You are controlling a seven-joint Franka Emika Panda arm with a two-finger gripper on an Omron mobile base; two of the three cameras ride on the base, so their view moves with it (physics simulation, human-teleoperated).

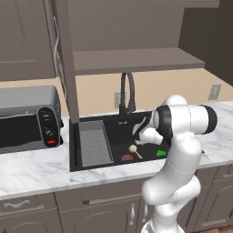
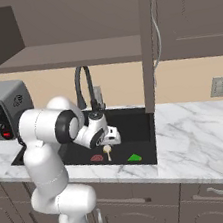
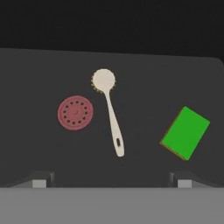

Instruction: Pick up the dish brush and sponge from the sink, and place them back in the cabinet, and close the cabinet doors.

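Note:
The dish brush (image 3: 111,116) lies flat on the floor of the black sink (image 1: 113,125), cream head away from me, handle pointing toward my fingers. The green sponge (image 3: 185,132) lies to its right, apart from it. From the base cameras the brush (image 1: 133,149) (image 2: 108,151) and sponge (image 1: 161,153) (image 2: 134,157) sit near the sink's front wall. My gripper (image 3: 111,180) (image 2: 111,139) hangs open above the brush, holding nothing. The cabinet (image 1: 132,59) above stands open, its wide shelf bare. One of the cabinet doors (image 1: 68,68) (image 2: 146,42) swings out edge-on over the sink.
A red drain disc (image 3: 75,112) sits left of the brush head. The black arched faucet (image 1: 127,93) rises behind the basin, and a grey ribbed tray (image 1: 94,145) fills its left part. A toaster oven (image 1: 27,118) stands on the marble counter (image 1: 36,170).

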